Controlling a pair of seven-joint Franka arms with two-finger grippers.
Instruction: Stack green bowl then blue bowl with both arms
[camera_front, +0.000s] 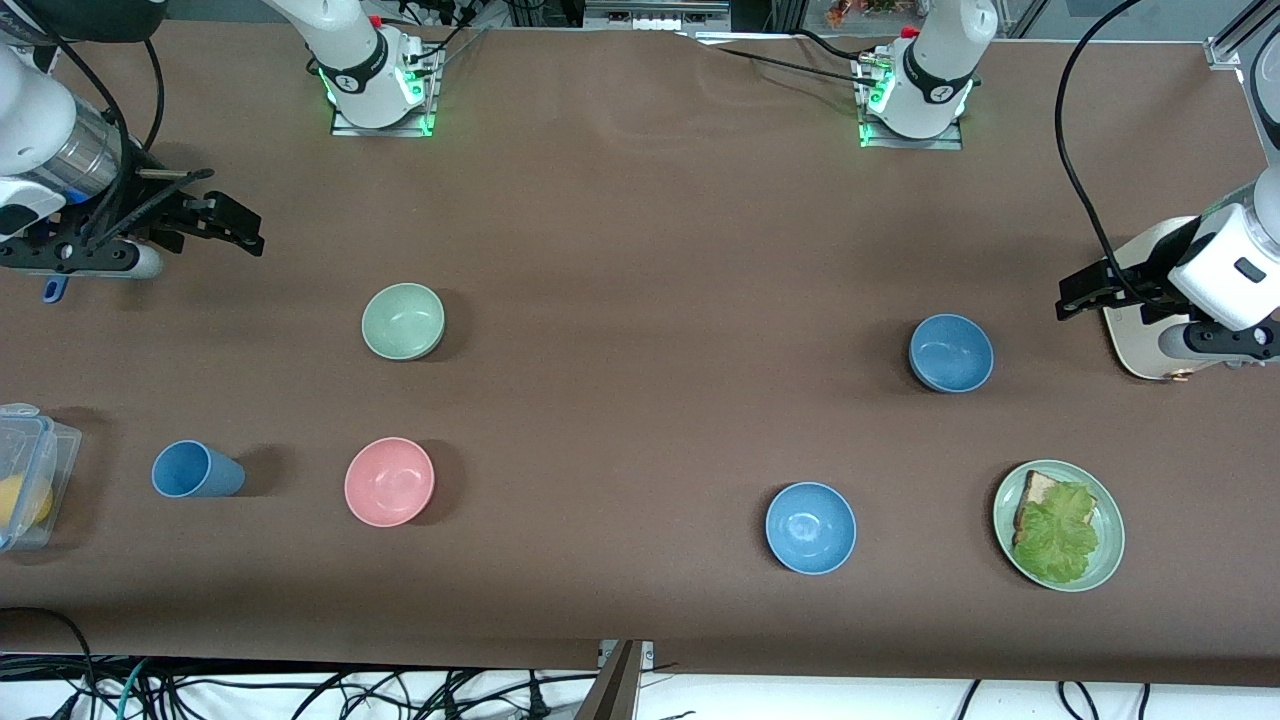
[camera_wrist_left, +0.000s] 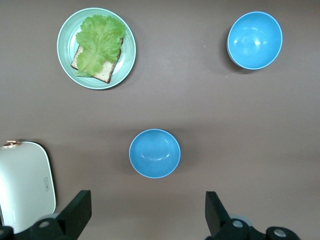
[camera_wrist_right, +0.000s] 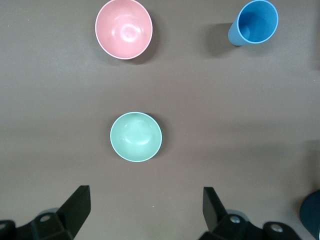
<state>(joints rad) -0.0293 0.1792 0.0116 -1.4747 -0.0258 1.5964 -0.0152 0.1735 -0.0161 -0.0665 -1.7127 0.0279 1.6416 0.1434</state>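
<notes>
The green bowl (camera_front: 403, 321) stands upright and empty toward the right arm's end of the table; it also shows in the right wrist view (camera_wrist_right: 136, 136). The blue bowl (camera_front: 951, 352), dusty and matte, stands toward the left arm's end and shows in the left wrist view (camera_wrist_left: 154, 153). My right gripper (camera_front: 235, 228) (camera_wrist_right: 145, 206) is open and empty, up over the table at the right arm's end, apart from the green bowl. My left gripper (camera_front: 1075, 295) (camera_wrist_left: 146, 212) is open and empty, over the table beside the blue bowl, apart from it.
A brighter sky-blue bowl (camera_front: 810, 527) and a green plate (camera_front: 1101, 552) with toast and lettuce lie nearer the front camera. A pink bowl (camera_front: 389, 481), a blue cup (camera_front: 196, 470) and a clear container (camera_front: 25, 485) sit at the right arm's end. A white board (camera_front: 1135, 335) lies under the left arm.
</notes>
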